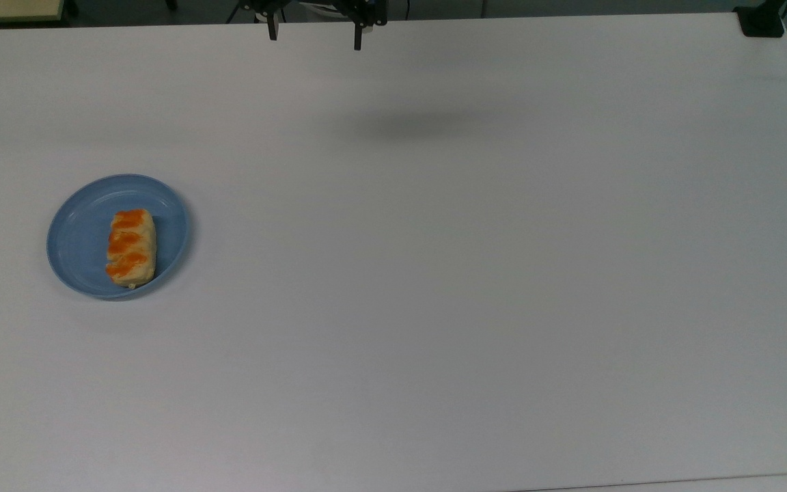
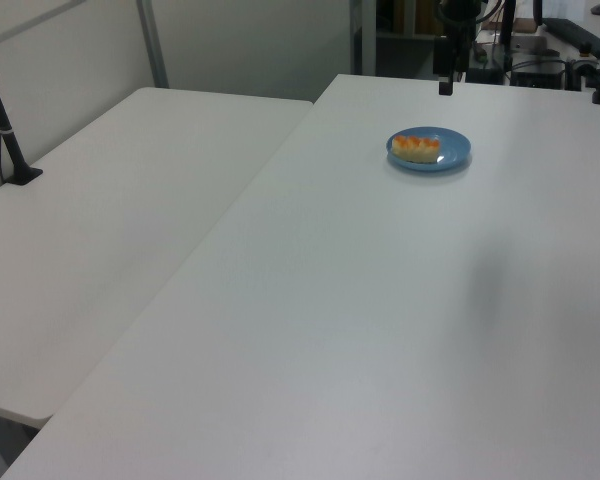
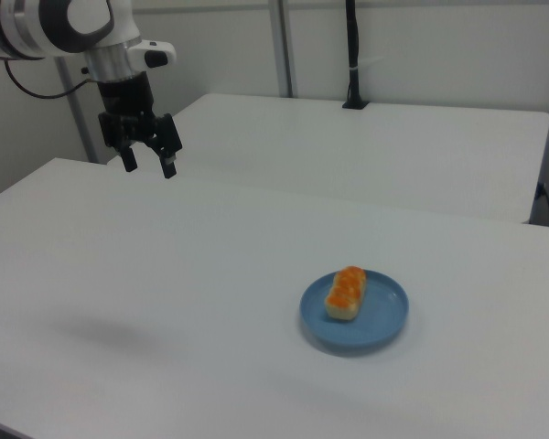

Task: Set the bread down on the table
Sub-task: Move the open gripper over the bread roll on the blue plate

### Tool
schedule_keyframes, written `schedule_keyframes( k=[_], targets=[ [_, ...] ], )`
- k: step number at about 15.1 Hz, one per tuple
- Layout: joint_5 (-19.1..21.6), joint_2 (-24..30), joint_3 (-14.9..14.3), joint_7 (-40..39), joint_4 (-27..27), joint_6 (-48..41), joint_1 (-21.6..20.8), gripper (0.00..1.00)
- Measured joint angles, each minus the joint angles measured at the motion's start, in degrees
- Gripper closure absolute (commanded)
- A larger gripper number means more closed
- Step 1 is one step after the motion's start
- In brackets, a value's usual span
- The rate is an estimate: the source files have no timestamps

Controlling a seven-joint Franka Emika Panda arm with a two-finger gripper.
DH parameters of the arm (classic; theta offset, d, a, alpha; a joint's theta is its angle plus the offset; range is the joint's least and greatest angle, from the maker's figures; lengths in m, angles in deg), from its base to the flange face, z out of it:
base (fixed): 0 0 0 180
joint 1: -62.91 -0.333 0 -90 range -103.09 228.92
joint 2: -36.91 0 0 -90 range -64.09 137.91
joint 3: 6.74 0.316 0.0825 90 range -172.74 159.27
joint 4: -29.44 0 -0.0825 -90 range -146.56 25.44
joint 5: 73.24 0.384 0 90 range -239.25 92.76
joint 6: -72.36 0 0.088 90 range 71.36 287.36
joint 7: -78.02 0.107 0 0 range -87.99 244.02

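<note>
Since the bread (image 1: 132, 247) lies on the plate (image 1: 72, 236) at the top view's left, the job has not begun: it has yet to reach the bare table (image 1: 475, 287). The bun sits slightly toward the top view's right of the plate's middle, its long axis running up and down in the top view, with one end close to the near rim. It rests flat, orange patches up.

It looks light and soft, with a crust that would likely dent under a hard squeeze, so a gentle close seems wise. The glazed patches may be sticky or slick; the pale long sides look like the better place to take hold. A grasp across the short width, near the middle of its length, should keep it level when lifted. The plate's shallow wall stands just beside the bun on one side, so a finger coming down there needs care not to catch the rim and drag the plate along.

Holding still in the top view, the gripper (image 1: 313, 33) hangs at the far edge, high above the table and well apart from the plate. Its fingers (image 3: 168, 168) stand wide and hold nothing. In the right view the gripper (image 3: 149, 165) appears at upper left, pointing down, its shadow falling on the table below.
</note>
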Motion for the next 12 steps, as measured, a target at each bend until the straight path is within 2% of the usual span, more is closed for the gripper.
schedule_keyframes(
  k=[12],
  targets=[
    [0.0, 0.32, -0.69, 0.0, -0.05, 0.0, 0.01, 0.0]
  ],
)
